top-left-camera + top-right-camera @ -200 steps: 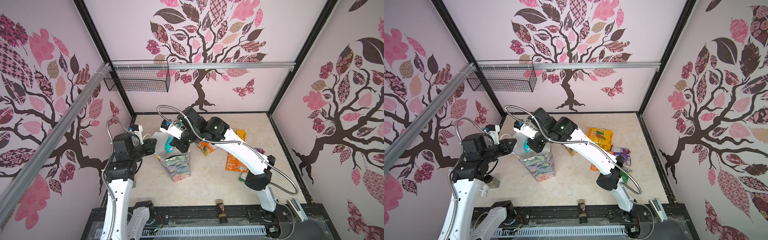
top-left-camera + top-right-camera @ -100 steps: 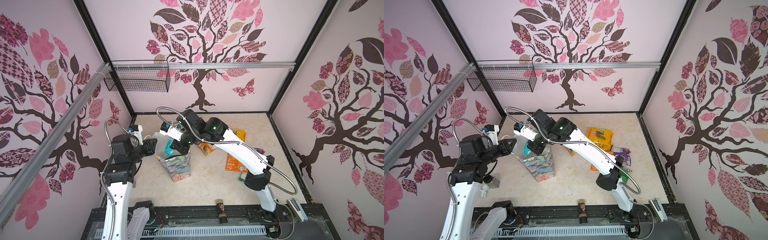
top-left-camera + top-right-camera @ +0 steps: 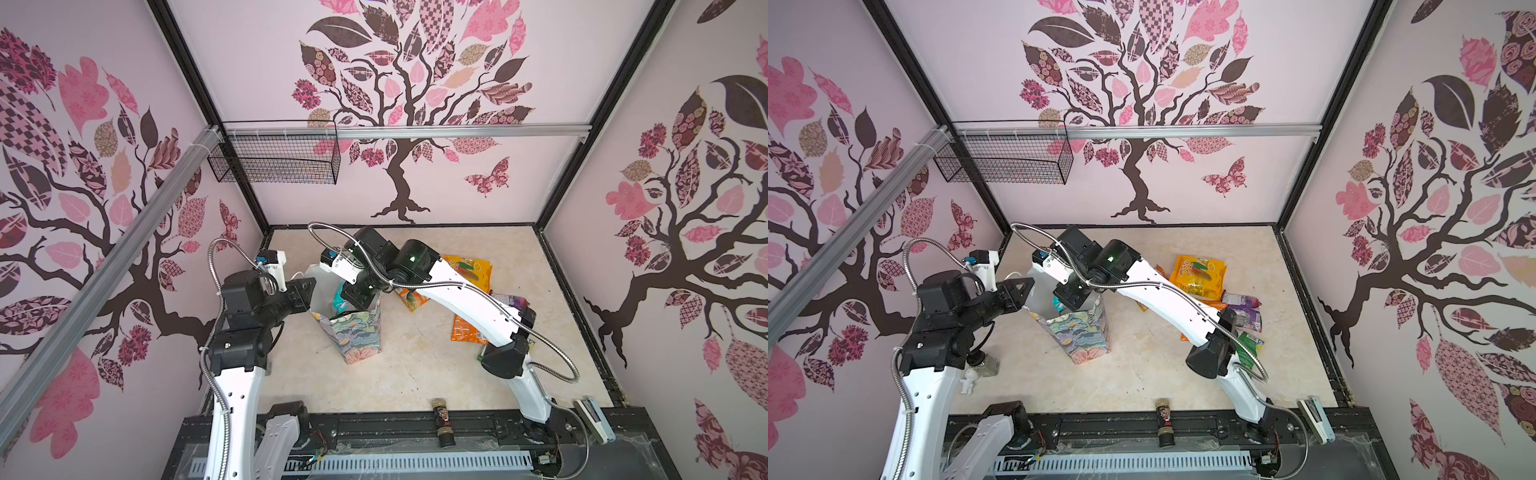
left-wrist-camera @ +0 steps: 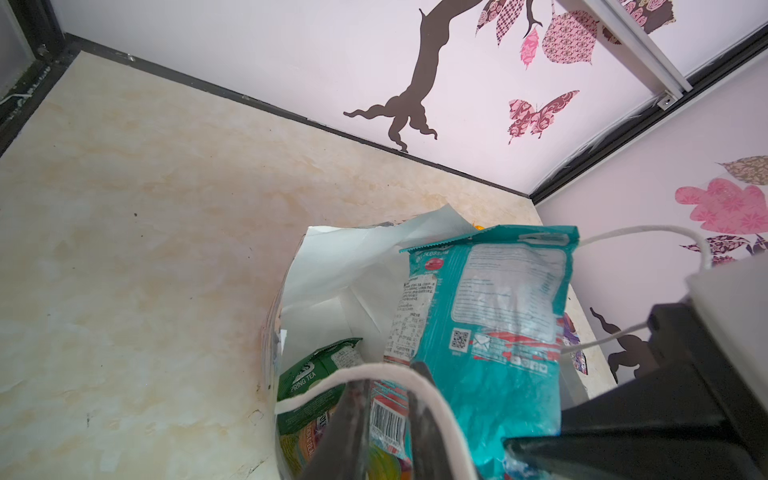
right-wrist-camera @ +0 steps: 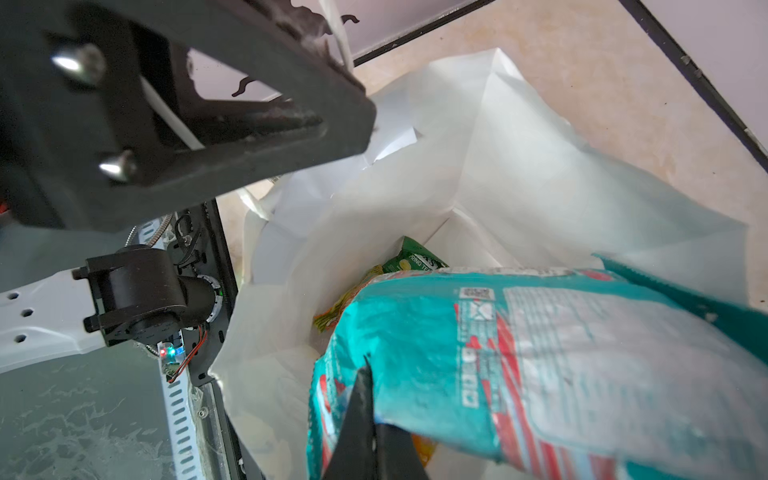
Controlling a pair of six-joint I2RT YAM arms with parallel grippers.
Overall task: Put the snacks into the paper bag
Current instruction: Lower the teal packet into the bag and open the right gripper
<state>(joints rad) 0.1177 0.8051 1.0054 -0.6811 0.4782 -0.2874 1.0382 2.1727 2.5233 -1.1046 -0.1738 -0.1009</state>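
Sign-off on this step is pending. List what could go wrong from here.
1. The teal packet, pinched by the right gripper, sits high in the mouth of the paper bag. If released now, it may catch on the white cord handle rather than drop beside the green packet.
2. The bag looks steadied only at that handle by the left gripper. A downward push could crumple or tip it.

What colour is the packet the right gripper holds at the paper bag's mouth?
Teal packet, white text panel and red stripes; shows best in the left wrist view.
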